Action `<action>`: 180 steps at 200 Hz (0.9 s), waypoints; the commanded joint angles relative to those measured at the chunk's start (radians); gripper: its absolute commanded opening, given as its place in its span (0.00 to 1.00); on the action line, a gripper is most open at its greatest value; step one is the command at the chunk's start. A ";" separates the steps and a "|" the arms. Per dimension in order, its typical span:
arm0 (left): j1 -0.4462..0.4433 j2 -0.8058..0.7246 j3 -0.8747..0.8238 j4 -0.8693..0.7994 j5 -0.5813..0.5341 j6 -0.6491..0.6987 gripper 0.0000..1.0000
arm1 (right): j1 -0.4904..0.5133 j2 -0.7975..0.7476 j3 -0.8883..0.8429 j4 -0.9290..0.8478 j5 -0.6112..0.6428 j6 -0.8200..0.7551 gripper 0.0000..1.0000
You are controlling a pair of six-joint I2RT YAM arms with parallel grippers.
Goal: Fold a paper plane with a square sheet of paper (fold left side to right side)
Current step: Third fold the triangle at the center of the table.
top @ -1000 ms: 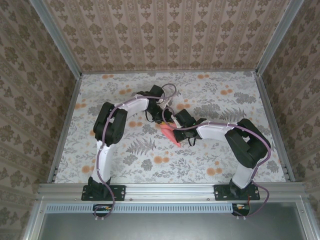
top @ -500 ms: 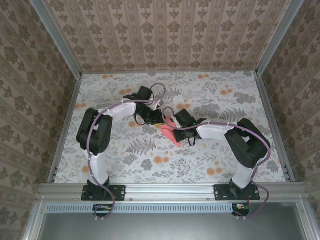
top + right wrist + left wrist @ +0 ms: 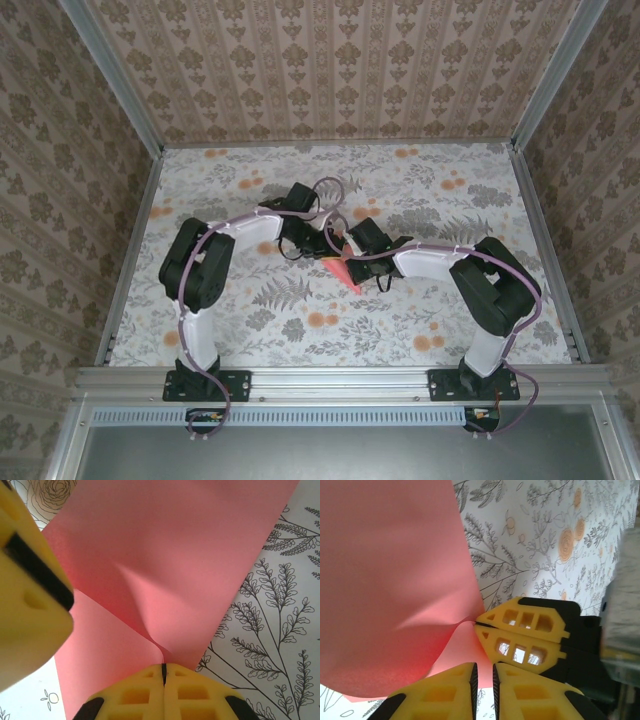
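The salmon-pink sheet of paper (image 3: 345,270) is lifted off the table at mid-table, bent into a fold with a pointed end toward the near side. My right gripper (image 3: 163,669) is shut on the sheet (image 3: 175,545) where two flaps meet. In the left wrist view the right gripper's yellow fingers (image 3: 525,635) pinch the paper (image 3: 395,580) at its crease. My left gripper (image 3: 483,680) sits right beside them, its jaws a narrow gap apart, with the paper's edge behind the gap and nothing seen pinched. One left finger (image 3: 30,580) shows at the paper's left.
The floral tablecloth (image 3: 440,190) covers the table. Patterned walls close in the back and both sides, with a metal rail (image 3: 340,380) along the near edge. Both arms meet near the table's middle.
The left arm swung out to the left and came back against the paper beside the right gripper. Its jaws have narrowed. The right gripper has kept its hold and place.
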 commanded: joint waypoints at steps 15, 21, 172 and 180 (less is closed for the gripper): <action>-0.004 0.027 -0.037 0.013 -0.004 -0.013 0.17 | -0.004 0.036 0.003 -0.090 -0.013 -0.011 0.00; -0.004 0.028 -0.042 0.016 -0.005 -0.013 0.17 | -0.004 0.038 0.005 -0.090 -0.013 -0.010 0.00; 0.002 0.078 -0.073 0.003 -0.099 -0.007 0.16 | -0.006 0.039 0.011 -0.090 -0.011 -0.007 0.00; 0.002 0.082 -0.070 0.004 -0.100 -0.008 0.16 | -0.006 0.035 0.013 -0.086 -0.015 0.001 0.00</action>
